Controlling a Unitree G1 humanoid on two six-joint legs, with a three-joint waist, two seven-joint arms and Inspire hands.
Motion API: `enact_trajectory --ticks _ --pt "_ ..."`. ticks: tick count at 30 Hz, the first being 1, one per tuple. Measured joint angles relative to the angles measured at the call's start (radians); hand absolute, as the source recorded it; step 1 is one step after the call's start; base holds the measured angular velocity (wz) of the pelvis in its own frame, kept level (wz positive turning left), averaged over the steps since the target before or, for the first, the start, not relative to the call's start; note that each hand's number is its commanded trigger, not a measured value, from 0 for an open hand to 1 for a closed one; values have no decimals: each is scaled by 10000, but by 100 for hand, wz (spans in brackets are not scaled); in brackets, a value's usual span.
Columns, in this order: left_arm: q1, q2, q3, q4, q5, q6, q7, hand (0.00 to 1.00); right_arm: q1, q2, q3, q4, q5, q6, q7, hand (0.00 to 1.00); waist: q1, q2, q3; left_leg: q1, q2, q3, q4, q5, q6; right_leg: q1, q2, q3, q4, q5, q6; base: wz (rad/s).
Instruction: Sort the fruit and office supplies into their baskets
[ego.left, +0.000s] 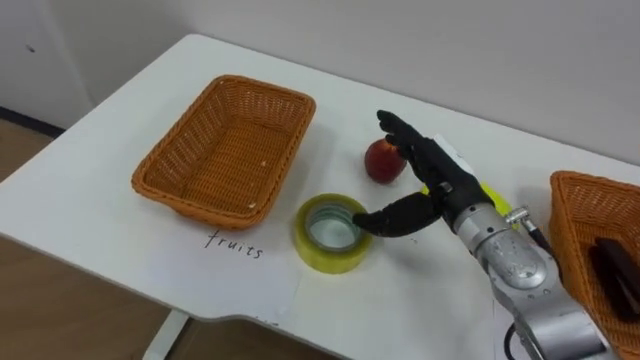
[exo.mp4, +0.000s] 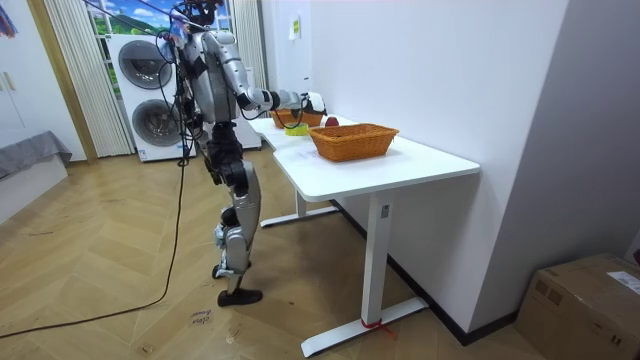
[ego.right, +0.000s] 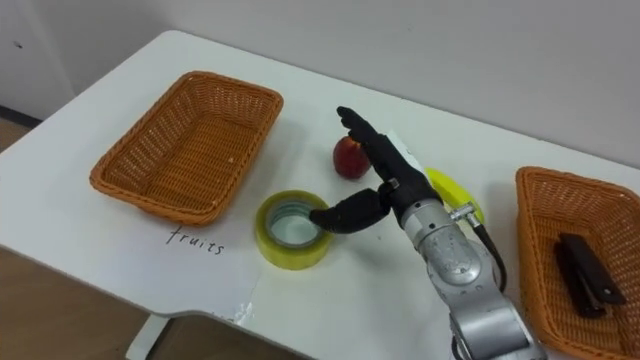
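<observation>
My right hand is open above the table, fingers stretched toward a red peach and thumb reaching at a yellow tape roll. The fingertips hover near the peach and hold nothing. The tape roll lies flat in front of the peach. An empty wicker basket sits on the left, with "fruits" handwritten on the table before it. A second wicker basket at the right edge holds a dark stapler. A yellow object lies partly hidden behind my wrist.
The white table has its front edge close to the tape roll and the left basket. A wall runs along its far side. In the room view I stand at the table's long side, with washing machines behind me.
</observation>
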Motion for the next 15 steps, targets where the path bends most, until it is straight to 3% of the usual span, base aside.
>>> enact_trajectory --ticks 5,15 --pt "19 0 -5 0 0 51 -1 0 -304 2 171 419 156 7 -118 0 42 34 29 -161 -42 -147 26 17 27 -54 -20 -44 -6 -12 10 8" --pt "-47 1 0 -1 -4 41 -22 0 -779 96 423 1124 143 -13 -433 0 50 -114 42 -235 -96 -233 11 33 50 -134 -85 -190 0 -29 47 1"
